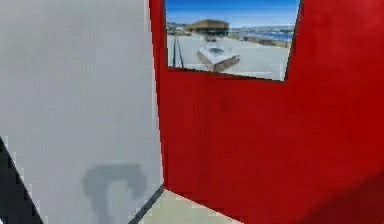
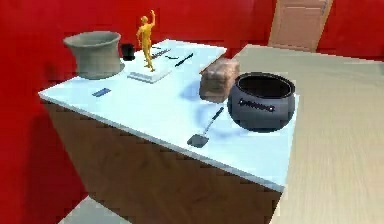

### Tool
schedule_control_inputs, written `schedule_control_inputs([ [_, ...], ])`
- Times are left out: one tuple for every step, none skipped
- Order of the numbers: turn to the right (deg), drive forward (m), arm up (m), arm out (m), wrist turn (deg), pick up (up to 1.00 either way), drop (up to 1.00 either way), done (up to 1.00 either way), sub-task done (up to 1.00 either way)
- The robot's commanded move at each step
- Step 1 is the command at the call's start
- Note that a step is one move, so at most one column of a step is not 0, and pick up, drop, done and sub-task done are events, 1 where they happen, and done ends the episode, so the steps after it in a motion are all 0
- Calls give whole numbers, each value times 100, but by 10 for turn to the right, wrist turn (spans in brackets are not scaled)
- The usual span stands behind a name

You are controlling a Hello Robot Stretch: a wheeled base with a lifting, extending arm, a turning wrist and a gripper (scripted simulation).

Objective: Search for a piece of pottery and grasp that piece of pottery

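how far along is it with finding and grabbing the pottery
Done: the search looks finished, since a grey pot stands on the counter near the gold statue. In hand: lining up, probably; the forward view faces a red wall. Left: the grasp itself; the pot sits on the counter.

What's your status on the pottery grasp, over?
Grey pot stands on counter, far-left corner in arm side view. Gold statuette and small dark cup right beside it. Forward view: red wall, framed picture.
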Motion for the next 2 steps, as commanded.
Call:
schedule_control_inputs([
  [-210, 0, 0, 0, 0, 0, 0, 0, 0],
  [450, 0, 0, 0, 0, 0, 0, 0, 0],
])
